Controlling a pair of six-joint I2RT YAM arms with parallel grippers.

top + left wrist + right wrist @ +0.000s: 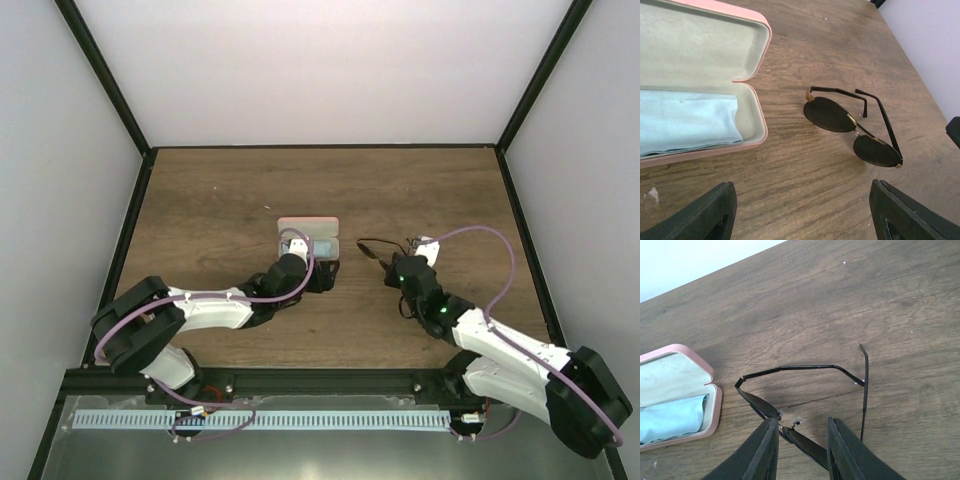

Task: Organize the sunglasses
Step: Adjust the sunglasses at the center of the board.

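Our right gripper gapes, holding nothing; we should close gently on the bridge of the sunglasses between its fingertips.

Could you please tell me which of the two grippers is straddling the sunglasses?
The right gripper: its fingers flank the bridge of the sunglasses. The left gripper hangs open beside the pink case.

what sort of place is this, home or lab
Probably a lab robot cell: wooden table boxed in by plain white walls, two arms bolted at its edge, just sunglasses and a pink case on it.
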